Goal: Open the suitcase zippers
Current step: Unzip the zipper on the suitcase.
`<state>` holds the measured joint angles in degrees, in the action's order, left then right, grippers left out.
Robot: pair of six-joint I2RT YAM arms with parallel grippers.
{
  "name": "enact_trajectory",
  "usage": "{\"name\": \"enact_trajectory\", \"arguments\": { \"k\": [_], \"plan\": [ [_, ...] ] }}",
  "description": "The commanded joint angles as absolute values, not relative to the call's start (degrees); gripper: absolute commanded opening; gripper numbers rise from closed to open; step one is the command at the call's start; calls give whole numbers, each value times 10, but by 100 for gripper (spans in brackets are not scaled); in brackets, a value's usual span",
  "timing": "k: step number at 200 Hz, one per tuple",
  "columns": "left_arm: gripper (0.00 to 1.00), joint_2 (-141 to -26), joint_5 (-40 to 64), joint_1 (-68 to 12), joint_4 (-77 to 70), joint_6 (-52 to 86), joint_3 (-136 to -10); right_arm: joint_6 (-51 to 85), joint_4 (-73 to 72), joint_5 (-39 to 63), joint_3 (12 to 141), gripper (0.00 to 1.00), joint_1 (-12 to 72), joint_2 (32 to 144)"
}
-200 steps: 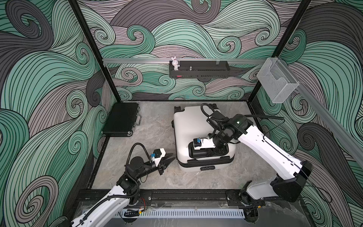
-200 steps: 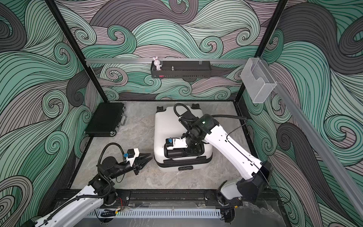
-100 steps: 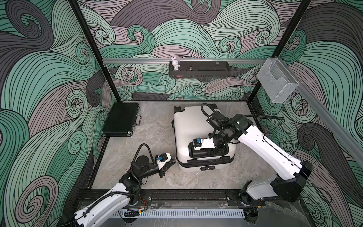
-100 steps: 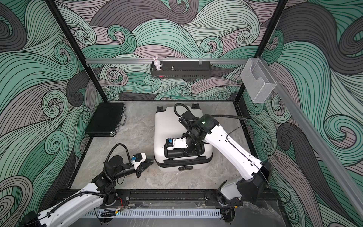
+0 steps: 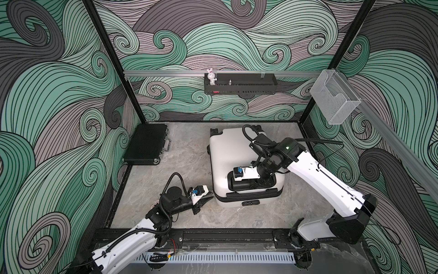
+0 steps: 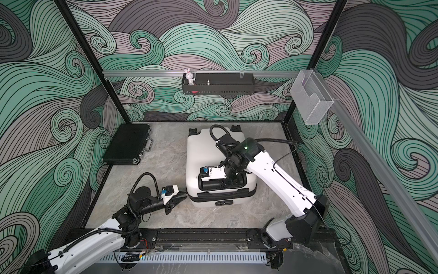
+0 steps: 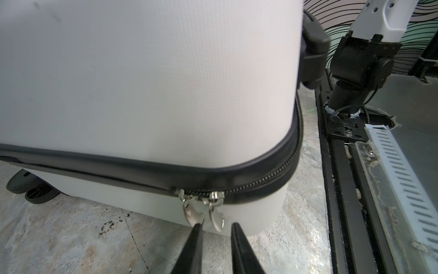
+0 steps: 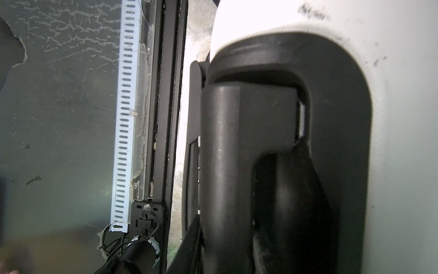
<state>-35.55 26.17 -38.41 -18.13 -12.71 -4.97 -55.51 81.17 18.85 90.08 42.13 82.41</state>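
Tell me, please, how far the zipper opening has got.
Done: nothing opened yet; both zipper pulls sit together on the closed zipper of the suitcase. In hand: right gripper appears to grip the handle; left gripper, open, straddles one pull. Left: pinch and drag both pulls apart.

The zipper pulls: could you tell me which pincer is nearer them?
Left. The left pincer is right at the zipper pulls; the right pincer grips the suitcase handle.

Left tool (image 7: 215,227) low, fingers slightly parted; right tool (image 5: 257,182) clamps suitcase handle (image 8: 225,166).
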Motion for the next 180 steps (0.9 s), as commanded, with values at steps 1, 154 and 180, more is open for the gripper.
{"name": "enact_trajectory", "arguments": {
  "k": [1, 154, 180],
  "plan": [
    [25, -363, 271, -388, -200, -137, -82, -590, 750, 195, 937, 0, 419, 793],
    [0, -423, 331, -389, -182, -136, -129, -577, 742, 198, 935, 0, 419, 792],
    [0, -414, 344, -391, -163, -127, -137, -558, 727, 201, 935, 0, 419, 798]
  ]
}}
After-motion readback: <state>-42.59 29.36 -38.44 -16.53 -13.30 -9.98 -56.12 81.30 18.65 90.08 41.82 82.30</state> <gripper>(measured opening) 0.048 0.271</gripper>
